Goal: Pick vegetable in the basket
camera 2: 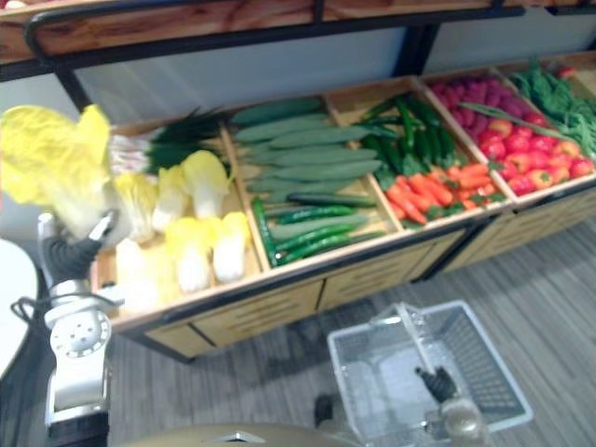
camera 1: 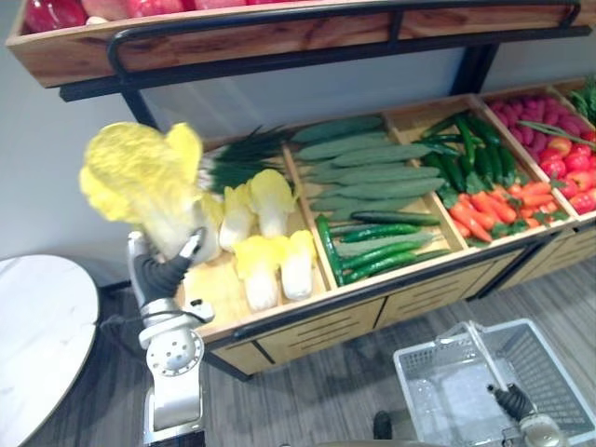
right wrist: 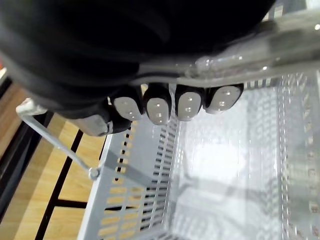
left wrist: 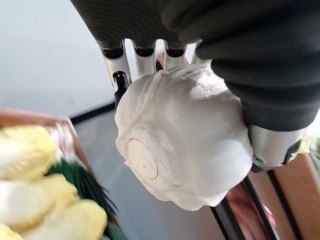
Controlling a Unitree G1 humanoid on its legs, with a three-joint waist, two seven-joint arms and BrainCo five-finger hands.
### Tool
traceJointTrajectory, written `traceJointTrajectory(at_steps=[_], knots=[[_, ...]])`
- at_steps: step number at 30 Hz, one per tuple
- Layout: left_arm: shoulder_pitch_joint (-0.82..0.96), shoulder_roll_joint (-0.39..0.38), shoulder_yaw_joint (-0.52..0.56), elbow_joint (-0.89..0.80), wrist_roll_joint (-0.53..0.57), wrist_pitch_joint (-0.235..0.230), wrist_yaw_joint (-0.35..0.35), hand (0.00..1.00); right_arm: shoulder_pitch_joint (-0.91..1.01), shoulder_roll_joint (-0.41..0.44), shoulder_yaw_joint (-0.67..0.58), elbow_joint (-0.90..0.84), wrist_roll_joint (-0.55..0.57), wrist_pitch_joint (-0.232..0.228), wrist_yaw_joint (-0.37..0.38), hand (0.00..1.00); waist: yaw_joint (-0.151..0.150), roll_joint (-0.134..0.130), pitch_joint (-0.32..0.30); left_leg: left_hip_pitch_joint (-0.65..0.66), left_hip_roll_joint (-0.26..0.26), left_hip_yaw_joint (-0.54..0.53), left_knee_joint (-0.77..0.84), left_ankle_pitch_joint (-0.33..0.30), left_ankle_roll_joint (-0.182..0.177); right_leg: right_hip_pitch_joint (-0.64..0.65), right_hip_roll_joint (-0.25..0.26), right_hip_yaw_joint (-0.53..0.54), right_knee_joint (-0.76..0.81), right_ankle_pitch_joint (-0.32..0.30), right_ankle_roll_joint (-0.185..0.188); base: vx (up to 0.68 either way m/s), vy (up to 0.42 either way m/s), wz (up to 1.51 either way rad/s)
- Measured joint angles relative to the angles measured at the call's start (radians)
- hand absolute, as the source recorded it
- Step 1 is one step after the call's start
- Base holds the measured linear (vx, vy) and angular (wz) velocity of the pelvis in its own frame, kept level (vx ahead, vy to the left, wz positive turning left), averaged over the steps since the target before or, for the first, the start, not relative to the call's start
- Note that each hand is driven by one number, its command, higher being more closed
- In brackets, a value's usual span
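Observation:
My left hand [camera 1: 168, 270] is shut on a napa cabbage [camera 1: 140, 182] with yellow leaves and a white stem, held up above the left end of the produce stand. In the left wrist view the fingers [left wrist: 145, 52] and thumb wrap the cabbage's white base [left wrist: 185, 135]. My right hand [camera 1: 510, 400] is shut on the handle [right wrist: 240, 62] of a grey plastic basket [camera 1: 559, 372] that hangs low at the right, in front of the stand. The basket [right wrist: 225, 165] holds nothing.
The wooden stand [camera 1: 307, 312] has bins of more napa cabbages [camera 1: 265, 256], green onions [camera 1: 237, 158], cucumbers [camera 1: 368, 177], peppers and carrots [camera 1: 494, 209], and red fruit [camera 1: 559, 154]. An upper shelf [camera 1: 186, 42] overhangs it. A round white table [camera 1: 37, 335] stands at the left.

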Motion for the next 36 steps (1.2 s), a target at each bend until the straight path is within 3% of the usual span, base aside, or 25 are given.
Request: traceJointTrajectory(at_steps=[4, 10, 15, 20, 28, 36], knots=[[-0.037, 0.076, -0.123, -0.002, -0.021, -0.068, -0.101, 1.0, -0.027, -0.056, 0.001, -0.044, 0.0, -0.002, 0.018, 1.0, -0.01, 0.003, -0.002, 0.035, 0.008, 0.087, 0.021, -0.024, -0.004, -0.016, 0.02, 0.081, 0.02, 0.002, 0.002, 0.01, -0.007, -0.61], [-0.062, 0.156, -0.214, -0.018, -0.126, -0.103, -0.176, 1.0, -0.04, -0.098, 0.049, -0.158, 0.001, -0.006, 0.034, 1.0, -0.023, 0.007, -0.001, 0.102, 0.024, 0.248, 0.076, -0.088, -0.018, -0.033, 0.062, 0.226, 0.052, 0.005, 0.007, -0.01, 0.009, -0.81], [-0.088, 0.232, -0.283, -0.058, -0.208, -0.122, -0.227, 1.0, -0.071, -0.152, 0.155, -0.283, 0.001, -0.005, 0.044, 1.0, -0.026, 0.014, 0.004, 0.139, 0.041, 0.391, 0.144, -0.143, -0.034, -0.052, 0.104, 0.363, 0.063, 0.021, 0.02, -0.05, -0.013, -0.84], [-0.18, 0.322, -0.399, -0.063, -0.285, -0.153, -0.293, 1.0, -0.166, -0.266, 0.335, -0.442, 0.0, -0.017, 0.073, 1.0, -0.027, 0.024, 0.017, 0.182, 0.068, 0.53, 0.209, -0.192, -0.057, -0.072, 0.163, 0.49, 0.084, 0.032, 0.025, -0.05, -0.031, -0.77], [-0.249, 0.415, -0.581, -0.043, -0.373, -0.165, -0.388, 1.0, -0.29, -0.376, 0.539, -0.513, 0.0, -0.094, 0.08, 1.0, -0.03, 0.039, 0.028, 0.223, 0.093, 0.641, 0.246, -0.213, -0.083, -0.072, 0.215, 0.583, 0.087, 0.051, 0.025, -0.01, -0.011, -0.39], [-0.319, 0.511, -0.783, 0.009, -0.456, -0.189, -0.498, 1.0, -0.316, -0.447, 0.613, -0.534, 0.01, -0.118, 0.101, 1.0, -0.047, 0.041, 0.029, 0.228, 0.106, 0.697, 0.286, -0.237, -0.091, -0.084, 0.233, 0.629, 0.086, 0.063, 0.032, -0.02, -0.014, -0.19]])
